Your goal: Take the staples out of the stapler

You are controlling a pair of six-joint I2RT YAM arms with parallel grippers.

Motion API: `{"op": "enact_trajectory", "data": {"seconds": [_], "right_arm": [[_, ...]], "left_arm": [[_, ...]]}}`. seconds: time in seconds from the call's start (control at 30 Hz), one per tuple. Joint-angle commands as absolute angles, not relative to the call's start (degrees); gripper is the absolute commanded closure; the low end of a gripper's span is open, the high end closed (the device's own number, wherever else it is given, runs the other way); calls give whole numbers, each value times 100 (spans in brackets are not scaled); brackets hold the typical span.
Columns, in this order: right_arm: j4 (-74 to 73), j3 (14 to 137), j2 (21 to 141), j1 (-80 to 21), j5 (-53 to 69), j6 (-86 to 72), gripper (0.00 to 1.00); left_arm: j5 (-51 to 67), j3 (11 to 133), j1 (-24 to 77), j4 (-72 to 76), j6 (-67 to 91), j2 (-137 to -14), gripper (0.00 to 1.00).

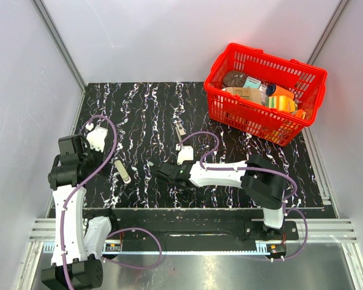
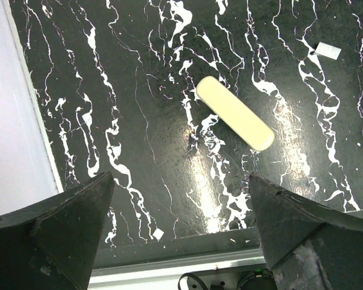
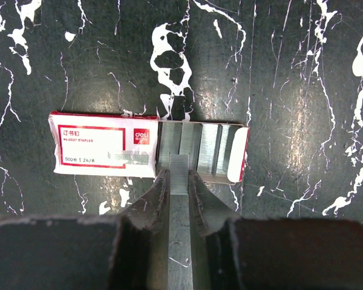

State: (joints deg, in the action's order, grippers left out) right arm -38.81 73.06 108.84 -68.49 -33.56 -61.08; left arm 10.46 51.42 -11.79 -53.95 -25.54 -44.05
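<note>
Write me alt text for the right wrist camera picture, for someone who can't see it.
The right claw is shut on a narrow strip of staples, whose tip reaches the open end of a red-and-white staple box that has more staples inside. The box lies flat on a black, white-veined table.

Top view looks down over the whole counter (image 1: 139,115); wrist views face it closely, past the left end effector (image 2: 178,184) and right end effector (image 3: 179,175).
</note>
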Motion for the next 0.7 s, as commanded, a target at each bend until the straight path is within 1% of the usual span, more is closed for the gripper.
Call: {"op": "enact_trajectory", "data": {"seconds": [0.0,0.37,0.4,0.67], "right_arm": [[-3841,7506,10942,-6899,-3674,-6100,100],[-3814,7532,10986,-6899,-3674,-6056,99],[-3806,7532,10986,-6899,-3674,-6056,98],[-3806,7541,10978,-6899,-3674,-6012,76]], "left_arm": [[1046,5106,-1213,-5265,-2602,-4289,1],[1063,5115,-1213,-5300,-2602,-4272,2],[1055,5133,-1213,-5309,-2602,-4280,2],[1098,5150,-1213,-5344,-2593,-4272,2]]}}
